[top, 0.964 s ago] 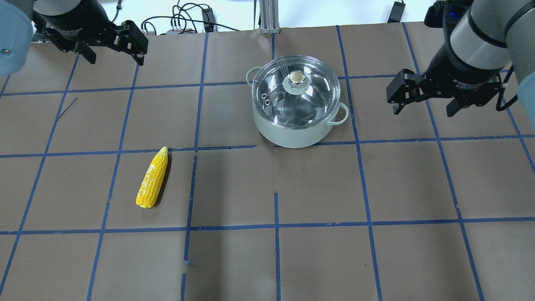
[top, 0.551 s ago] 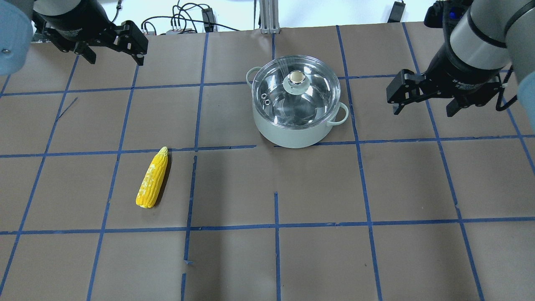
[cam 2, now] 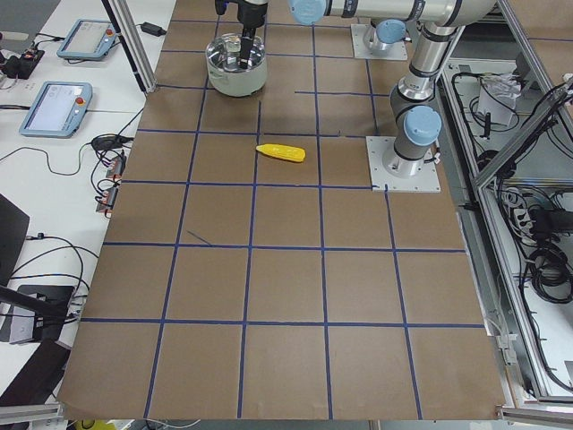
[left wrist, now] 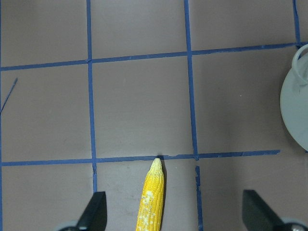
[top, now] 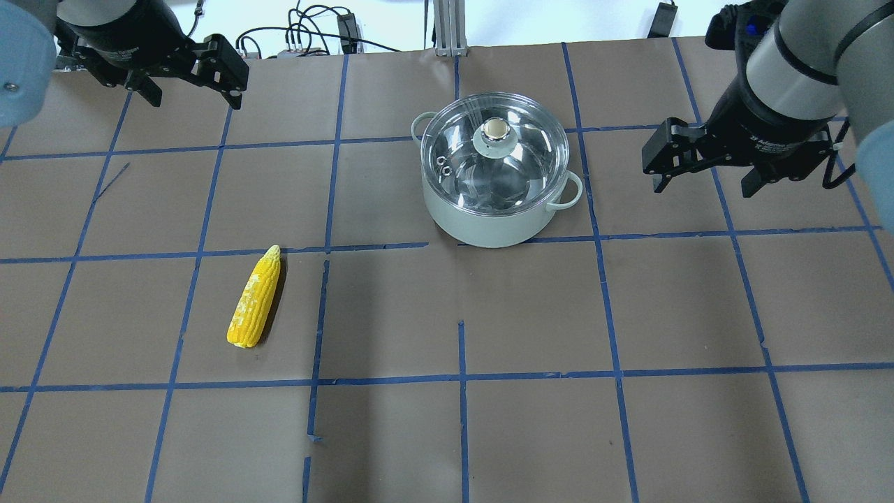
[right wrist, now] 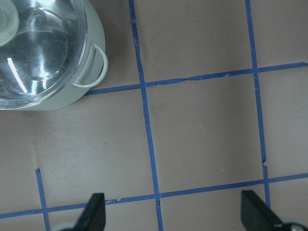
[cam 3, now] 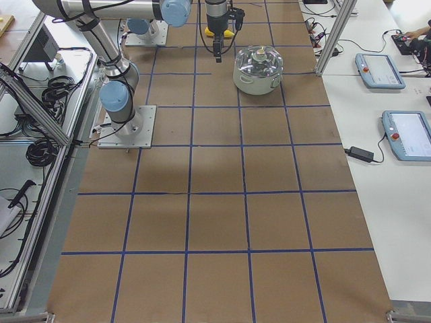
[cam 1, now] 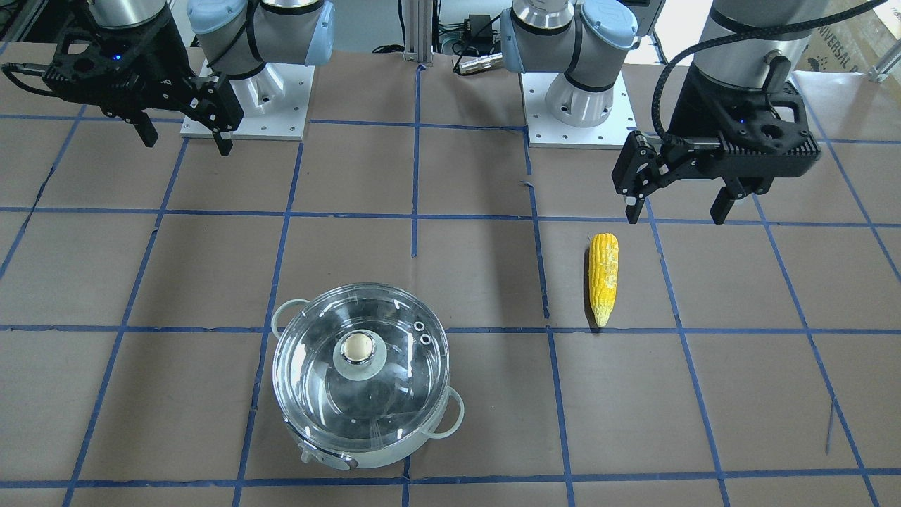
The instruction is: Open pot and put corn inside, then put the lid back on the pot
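Facing the robot, you saw the pot at 7 o'clock of the frame, the lid seated on it, the corn lying loose at its 2 o'clock. Overhead, your left gripper at the pot's 10 o'clock and right gripper at its 3 o'clock both hung released. The left wrist view held the corn at 6 o'clock; the right wrist, the pot at 10 o'clock.

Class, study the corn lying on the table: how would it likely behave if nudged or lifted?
The corn lies on its side on the flat table, so a sideways nudge would probably roll it, curving toward its pointed tip. It looks stiff, likely keeping its shape when lifted.
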Motion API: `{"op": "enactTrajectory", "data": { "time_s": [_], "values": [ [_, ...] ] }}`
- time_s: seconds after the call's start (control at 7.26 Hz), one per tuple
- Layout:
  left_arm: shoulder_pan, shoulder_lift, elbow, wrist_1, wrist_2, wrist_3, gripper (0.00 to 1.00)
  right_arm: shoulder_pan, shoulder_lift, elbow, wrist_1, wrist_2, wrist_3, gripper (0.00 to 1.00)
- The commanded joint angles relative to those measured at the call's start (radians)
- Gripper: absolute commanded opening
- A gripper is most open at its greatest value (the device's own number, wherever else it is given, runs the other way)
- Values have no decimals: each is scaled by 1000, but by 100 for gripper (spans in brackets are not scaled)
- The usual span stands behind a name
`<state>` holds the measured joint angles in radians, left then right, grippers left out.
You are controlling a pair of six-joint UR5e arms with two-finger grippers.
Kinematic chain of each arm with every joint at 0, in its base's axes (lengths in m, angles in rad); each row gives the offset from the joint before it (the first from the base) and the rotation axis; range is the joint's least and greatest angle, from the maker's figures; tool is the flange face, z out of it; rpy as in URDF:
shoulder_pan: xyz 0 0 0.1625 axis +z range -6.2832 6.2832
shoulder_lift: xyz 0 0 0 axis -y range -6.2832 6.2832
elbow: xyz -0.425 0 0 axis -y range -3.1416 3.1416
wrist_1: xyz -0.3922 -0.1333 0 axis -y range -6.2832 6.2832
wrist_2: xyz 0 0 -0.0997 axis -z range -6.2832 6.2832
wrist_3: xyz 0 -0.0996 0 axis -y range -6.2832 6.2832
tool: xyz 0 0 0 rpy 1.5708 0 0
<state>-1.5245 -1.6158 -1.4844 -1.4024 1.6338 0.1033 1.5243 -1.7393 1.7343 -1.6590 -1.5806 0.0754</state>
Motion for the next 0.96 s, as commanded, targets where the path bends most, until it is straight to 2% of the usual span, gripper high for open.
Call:
{"op": "enactTrajectory", "data": {
  "time_s": [0.0,0.41,0.55,0.69,0.83],
  "values": [
    [-2,1,-4,-1,0,-1,100,98,70,-74,-40,2,41,100],
    [-2,2,-4,-1,1,-1,100,305,413,-353,-72,-1,110,100],
    [-2,4,-4,-1,1,-1,100,332,526,-413,-158,-9,112,100],
    [-2,4,-4,-1,1,-1,100,332,593,-455,-172,-3,97,99],
    [-2,4,-4,-1,1,-1,100,326,610,-458,-173,-4,93,99]
  ]
}}
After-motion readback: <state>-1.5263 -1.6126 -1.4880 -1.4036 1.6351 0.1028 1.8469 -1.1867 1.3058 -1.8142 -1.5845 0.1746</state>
